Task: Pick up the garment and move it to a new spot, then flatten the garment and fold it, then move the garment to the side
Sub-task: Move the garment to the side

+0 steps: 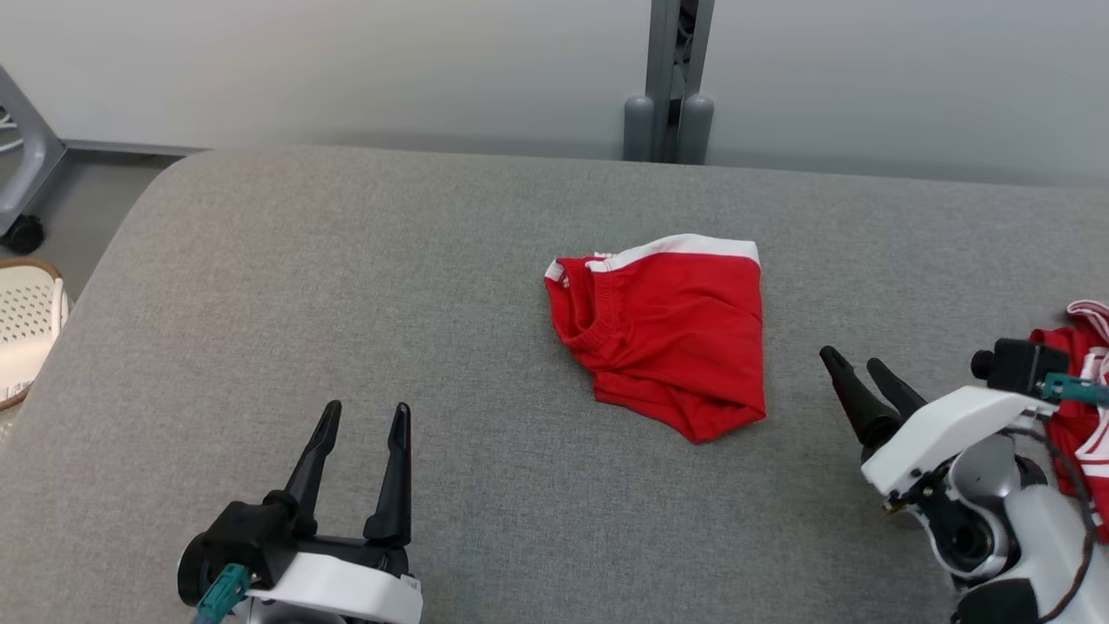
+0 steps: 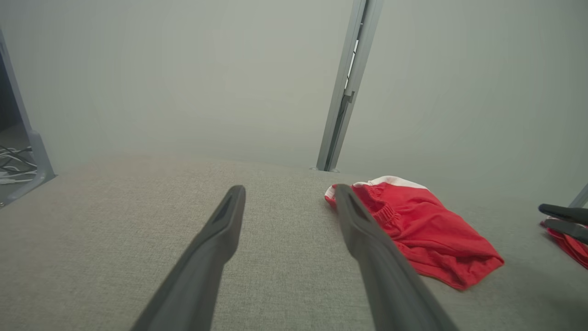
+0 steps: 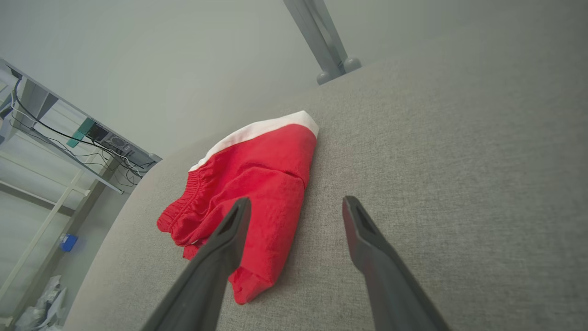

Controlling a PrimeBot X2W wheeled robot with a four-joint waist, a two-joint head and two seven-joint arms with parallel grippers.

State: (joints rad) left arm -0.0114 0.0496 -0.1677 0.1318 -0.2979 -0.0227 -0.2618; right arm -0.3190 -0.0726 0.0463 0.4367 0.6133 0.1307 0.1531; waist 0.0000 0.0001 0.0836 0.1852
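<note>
Left end effector [image 1: 366,409], right end effector [image 1: 851,357] gape; garment [image 1: 676,334] lies diagonally, waistband [image 1: 599,316] leftward.

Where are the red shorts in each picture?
Head view: shorts in the middle, a little to the right.
Left wrist view: shorts right of centre, low down.
Right wrist view: shorts left of centre.
Shared landmark: the grey post standing behind the shorts, past the table's far edge.

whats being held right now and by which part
Nothing is held: left gripper and right gripper are open, apart from the red shorts on the grey surface.
</note>
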